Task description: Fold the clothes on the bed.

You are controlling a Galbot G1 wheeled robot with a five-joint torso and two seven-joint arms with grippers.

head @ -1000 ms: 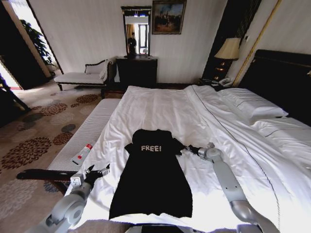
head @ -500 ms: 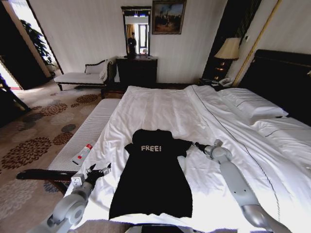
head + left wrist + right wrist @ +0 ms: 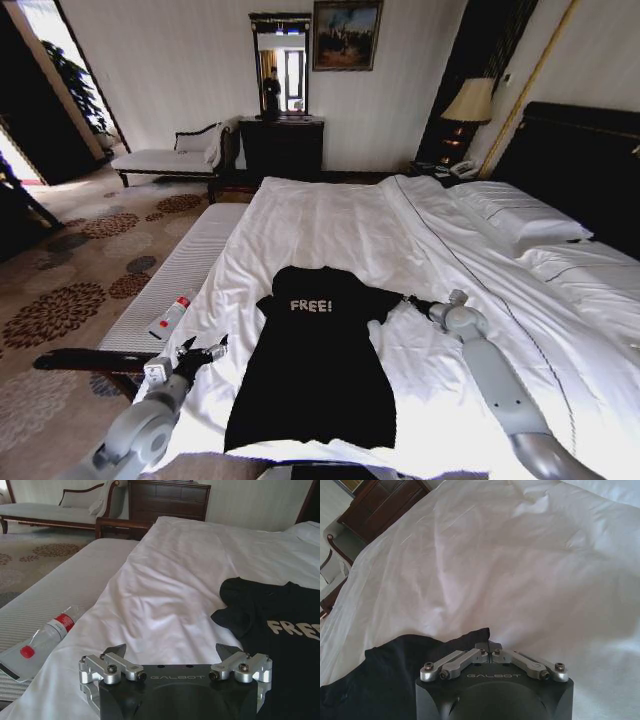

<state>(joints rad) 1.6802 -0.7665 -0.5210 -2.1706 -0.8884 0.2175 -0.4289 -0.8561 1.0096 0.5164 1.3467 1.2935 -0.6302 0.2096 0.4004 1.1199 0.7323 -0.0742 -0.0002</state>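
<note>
Since a second ago we see the right gripper (image 3: 412, 300) has drawn outward toward the right of the head view, pulling the shirt's (image 3: 312, 360) sleeve out flat with it; the left gripper (image 3: 203, 351) has barely shifted. The right arm runs up from the lower right corner, elbow low, forearm slanting up and inward, its tip at the sleeve end. In the right wrist view the fingers (image 3: 470, 655) are pressed together with the black sleeve edge (image 3: 395, 665) pinched between them. The left arm rises from the lower left corner, its gripper hovering over the sheet near the bed's (image 3: 330, 225) edge, just left of the shirt and apart from it. In the left wrist view its fingers (image 3: 117, 652) stand spread wide with nothing between them, white sheet (image 3: 165, 595) beyond.

We find the shirt lying flat, front up, in the lower middle of the head view, "FREE!" across the chest, collar toward the far end, hem toward the camera. The sheet around it is wrinkled. Pillows (image 3: 520, 215) lie at the right by a dark headboard (image 3: 580, 160). A white bench (image 3: 180, 270) runs along the bed's left side with a bottle (image 3: 172, 315) on it. Farther back we see a chaise (image 3: 165, 157), a dark dresser (image 3: 282, 148) under a mirror (image 3: 280, 65), a painting (image 3: 346, 34), a lamp (image 3: 472, 102), and a patterned carpet (image 3: 70, 270).
</note>
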